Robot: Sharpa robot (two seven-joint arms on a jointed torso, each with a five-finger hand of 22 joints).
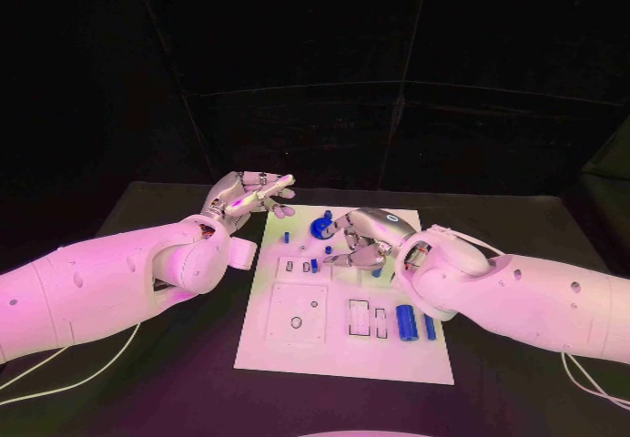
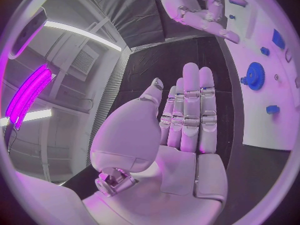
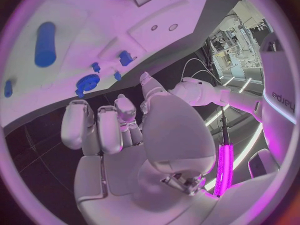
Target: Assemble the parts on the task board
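Your task board (image 1: 344, 355) lies flat in the middle of the black surface (image 1: 157, 205), long side running away from the robot. On its far end sits a blue gear (image 1: 321, 228), with small blue pegs (image 1: 287, 237) just beside it and near the board's left edge. Toward the near right part you see 2 blue cylinders (image 1: 407, 322) lying side by side next to narrow rectangular slots (image 1: 359, 316), and a square recess (image 1: 298, 312) with a small hole to their left.

Your right hand (image 1: 362, 238) hovers over the board's far half, just right of the gear, fingers curled downward; the right wrist view shows the fingers (image 3: 100, 130) bent in with nothing in them.

Your left hand (image 1: 247, 195) is off the board's far left corner, above the surface. In the left wrist view its fingers (image 2: 190, 115) are straight and together, palm bare, grasping nothing.
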